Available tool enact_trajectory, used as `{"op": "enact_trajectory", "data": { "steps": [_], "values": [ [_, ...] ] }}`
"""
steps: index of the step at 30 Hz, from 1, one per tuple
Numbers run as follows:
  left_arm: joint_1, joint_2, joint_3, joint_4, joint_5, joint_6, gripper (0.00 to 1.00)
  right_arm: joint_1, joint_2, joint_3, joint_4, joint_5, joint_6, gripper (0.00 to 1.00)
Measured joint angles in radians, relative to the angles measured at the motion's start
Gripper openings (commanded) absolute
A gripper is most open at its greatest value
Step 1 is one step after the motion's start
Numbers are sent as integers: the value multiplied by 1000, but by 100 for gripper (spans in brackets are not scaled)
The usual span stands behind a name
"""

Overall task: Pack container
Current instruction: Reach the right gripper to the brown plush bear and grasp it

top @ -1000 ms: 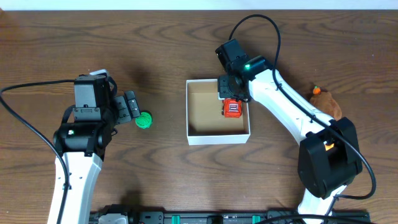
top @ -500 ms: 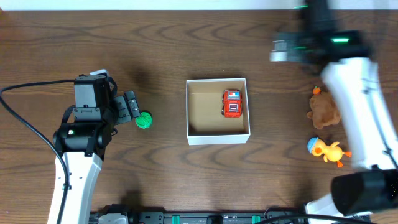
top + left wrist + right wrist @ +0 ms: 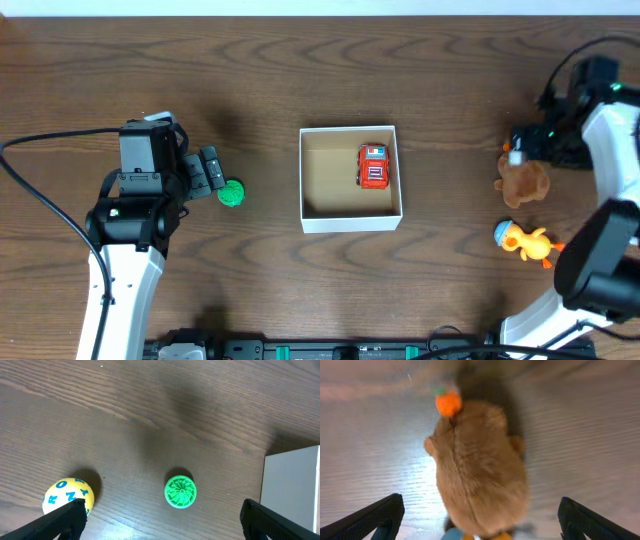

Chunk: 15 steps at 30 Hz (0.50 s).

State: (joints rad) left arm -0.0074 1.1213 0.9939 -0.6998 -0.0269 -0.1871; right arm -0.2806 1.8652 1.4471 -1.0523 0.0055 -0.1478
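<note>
Container (image 3: 350, 221), a white-walled open box, sits mid-way across the wooden table (image 3: 300, 70). Well to its left, the left gripper (image 3: 162, 512) hovers with jaws spread and empty. A yellow ball (image 3: 68, 497) with blue letters lies by one finger, and a green round toy (image 3: 180, 491) lies between that gripper and the container. Inside the container, a red toy car (image 3: 374, 166) rests against its right wall. Well to the container's right, the right gripper (image 3: 480, 507) hangs with jaws released above a brown plush toy (image 3: 480, 465), with a yellow duck (image 3: 522, 240) just beside the plush.
</note>
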Motion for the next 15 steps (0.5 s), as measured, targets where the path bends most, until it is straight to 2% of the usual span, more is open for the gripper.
{"op": "enact_trajectory", "data": {
  "steps": [2,3,6,9,10,15],
  "values": [
    [0,0,0,0,0,0,98,0,20,-43,31,-8,-14,78],
    [0,0,0,0,0,0,98,0,27,-56,45,-11,-18,61],
    [0,0,0,0,0,0,98,-1,43,-71,74,-6,-11,29],
    [0,0,0,0,0,0,98,2,41,-68,75,-9,-10,6],
    [0,0,0,0,0,0,98,3,41,-61,68,-12,-6,1],
    [0,0,0,0,0,0,98,23,31,45,-24,-17,37,1]
  ]
}}
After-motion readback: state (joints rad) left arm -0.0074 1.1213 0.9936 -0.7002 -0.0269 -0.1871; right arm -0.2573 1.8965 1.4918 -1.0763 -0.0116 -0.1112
